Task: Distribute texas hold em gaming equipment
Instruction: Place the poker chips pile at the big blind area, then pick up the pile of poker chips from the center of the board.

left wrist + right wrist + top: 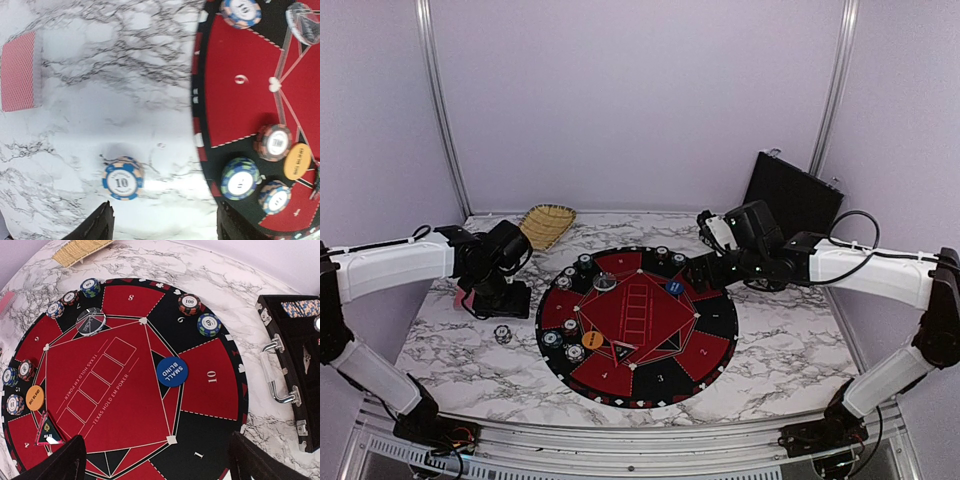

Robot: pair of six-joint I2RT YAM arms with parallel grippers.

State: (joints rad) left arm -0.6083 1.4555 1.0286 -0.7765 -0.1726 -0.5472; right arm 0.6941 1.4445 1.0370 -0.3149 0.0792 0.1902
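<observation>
Blue disc (172,371) — "SMALL BLIND"

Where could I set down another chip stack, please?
Bare marble table right of the mat and along its near edge. Crowded: chip stacks on the mat's left rim, plus a lone stack just left of it.

Mat (636,325) lies mid-table (770,350); clock read from mat centre, 12 pointing away from the arm bases. On the mat rim, chip stacks (584,262) at 10–11, 8 and 1; small blind disc (673,288) further in at 2. Off the mat: lone chip stack (503,333) at 9, cards (20,70) beyond it, basket (547,222) at 11, case (792,195) at 2.
</observation>
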